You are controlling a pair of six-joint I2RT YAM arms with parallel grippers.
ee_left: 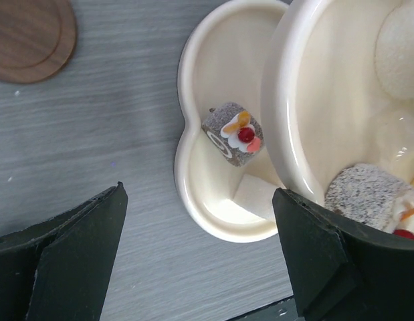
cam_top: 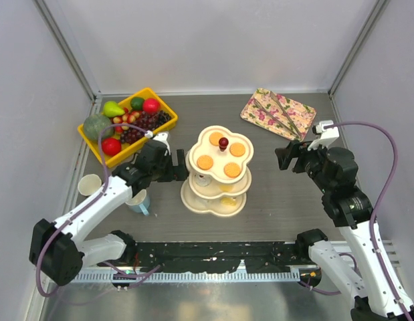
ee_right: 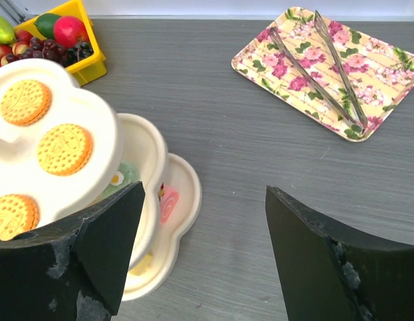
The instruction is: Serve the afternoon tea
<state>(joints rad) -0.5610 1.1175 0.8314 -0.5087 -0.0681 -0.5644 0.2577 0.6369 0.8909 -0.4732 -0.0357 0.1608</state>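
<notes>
Top cam: high behind arms, looking down on whole table (cam_top: pixel 287 194). L wrist: v. close over stand (ee_left: pixel 227 67), lower tiers. R wrist: farther, oblique. All 3 share stand.

In the top view, the left arm (cam_top: pixel 106 197) covered part of the mug (cam_top: pixel 136 202), and the top tier of the stand (cam_top: pixel 219 164) hid most of the tiers below. In the left wrist view, the upper left corner cut off the coaster (ee_left: pixel 26 33), and a finger (ee_left: pixel 327 261) hid part of the pastry (ee_left: pixel 367 194) at lower right. In the right wrist view, the frame edges cropped the tray (ee_right: pixel 260 57) and the bin (ee_right: pixel 89 67).
</notes>
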